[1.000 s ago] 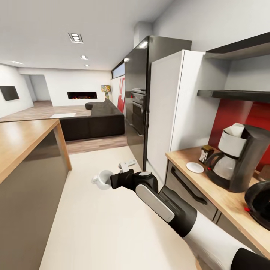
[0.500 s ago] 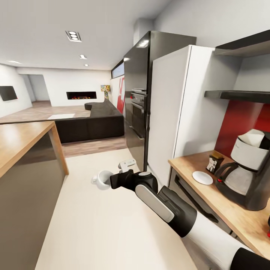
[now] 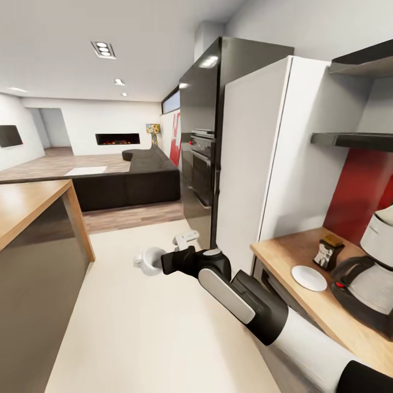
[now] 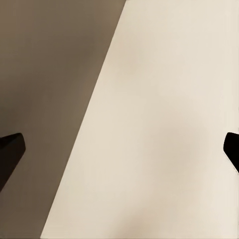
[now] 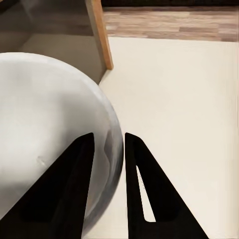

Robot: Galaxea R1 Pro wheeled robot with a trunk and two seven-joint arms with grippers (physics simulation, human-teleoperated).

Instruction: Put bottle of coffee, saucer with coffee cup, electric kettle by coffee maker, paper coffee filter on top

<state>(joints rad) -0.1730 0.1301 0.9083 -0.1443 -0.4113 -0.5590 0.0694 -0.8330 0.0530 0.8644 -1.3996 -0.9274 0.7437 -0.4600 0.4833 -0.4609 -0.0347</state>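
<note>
In the head view my right gripper (image 3: 165, 261) is stretched out low over the pale floor, shut on the rim of the white coffee cup (image 3: 149, 260). The right wrist view shows both dark fingers (image 5: 74, 169) pinching the wall of the coffee cup (image 5: 45, 124). On the kitchen countertop (image 3: 278, 252) at the right lie the white saucer (image 3: 309, 278), the bottle of coffee (image 3: 329, 251) and the coffee maker (image 3: 368, 286), which the frame edge cuts off. I cannot tell whether a paper coffee filter sits on it. The electric kettle is out of view. My left gripper (image 4: 122, 149) is open over the floor.
A wood-topped island (image 3: 27, 204) with grey sides stands at the left. A tall white cabinet (image 3: 254, 164) and a black oven column (image 3: 199, 153) rise behind the counter end. A dark shelf (image 3: 355, 140) hangs above the counter. Pale floor (image 3: 142, 327) runs between island and counter.
The whole view has moved forward: the counter items have slid toward the right edge and the kettle has left the frame. My right arm keeps the cup in the same pose.
</note>
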